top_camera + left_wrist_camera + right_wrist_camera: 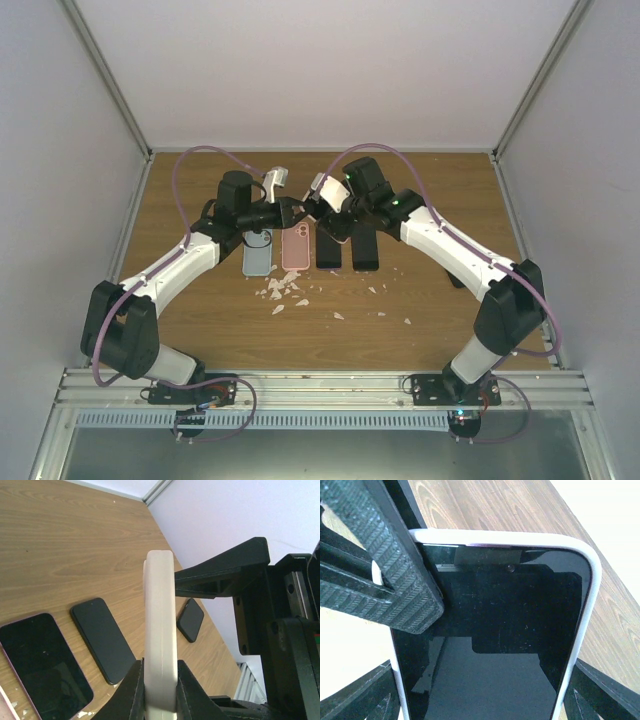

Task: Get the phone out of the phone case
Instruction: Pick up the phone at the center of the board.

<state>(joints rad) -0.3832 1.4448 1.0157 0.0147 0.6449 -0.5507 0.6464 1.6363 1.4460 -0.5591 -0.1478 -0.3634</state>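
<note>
Phone case (160, 630) sits pinched between left fingers (131, 695).

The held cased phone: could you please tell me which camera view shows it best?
Right wrist: the cased phone fills it, screen facing. Left wrist shows only its white edge; top external barely shows it.

1. Top view: we read no text, number or sign anywhere. The row of phones (328, 250) at the centre of the frame is too small for any marking to be made out.
2. Left wrist view: we find no lettering on the white phone case (160, 630) at centre. The dark-screened black phone (102, 640) at lower left shows none either.
3. Right wrist view: the phone (495, 630) filling the frame has a black screen showing reflections only, with no legible characters or brand.
</note>
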